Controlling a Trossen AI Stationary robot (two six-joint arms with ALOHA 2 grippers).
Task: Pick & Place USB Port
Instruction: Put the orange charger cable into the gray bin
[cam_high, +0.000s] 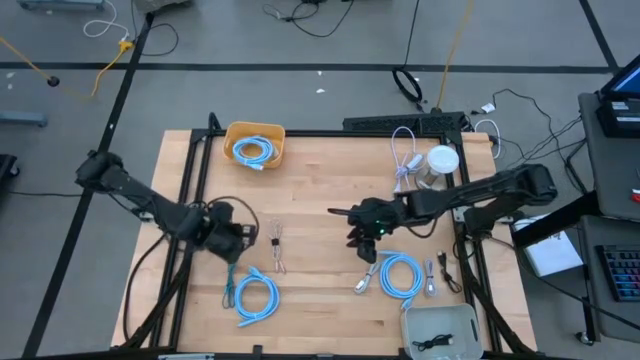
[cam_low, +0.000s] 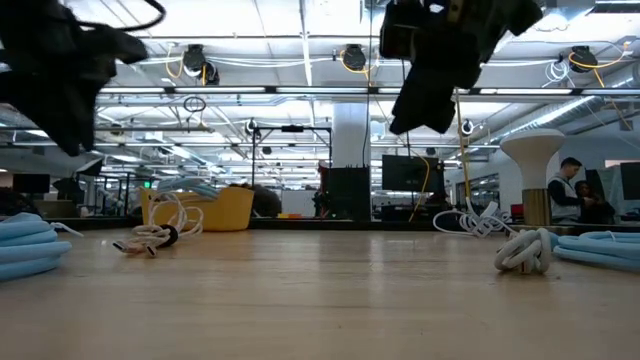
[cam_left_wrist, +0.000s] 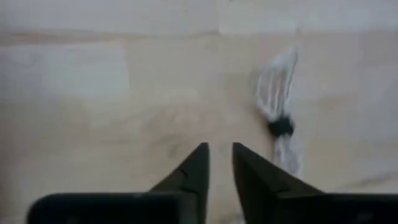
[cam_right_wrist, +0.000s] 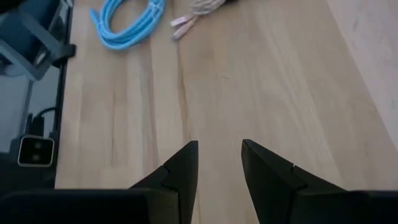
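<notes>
A small white cable bundle tied with a black band (cam_left_wrist: 279, 118) lies flat on the wooden table, also seen in the high view (cam_high: 276, 240). My left gripper (cam_left_wrist: 221, 157) hovers just left of it (cam_high: 240, 242), pointing steeply down, its fingers a little apart with nothing between them. A blue cable coil (cam_high: 278, 266) lies just nearer. My right gripper (cam_high: 352, 228) hangs over the table's middle, open (cam_right_wrist: 219, 155) and empty above bare wood.
Blue cable coils lie at the near left (cam_high: 255, 297) and near right (cam_high: 401, 275). A yellow bin (cam_high: 255, 145) holding a blue cable stands at the far edge. White cables (cam_high: 405, 165) and a white cup (cam_high: 441, 162) sit at the far right. A grey tray (cam_high: 440, 325) is at the near right.
</notes>
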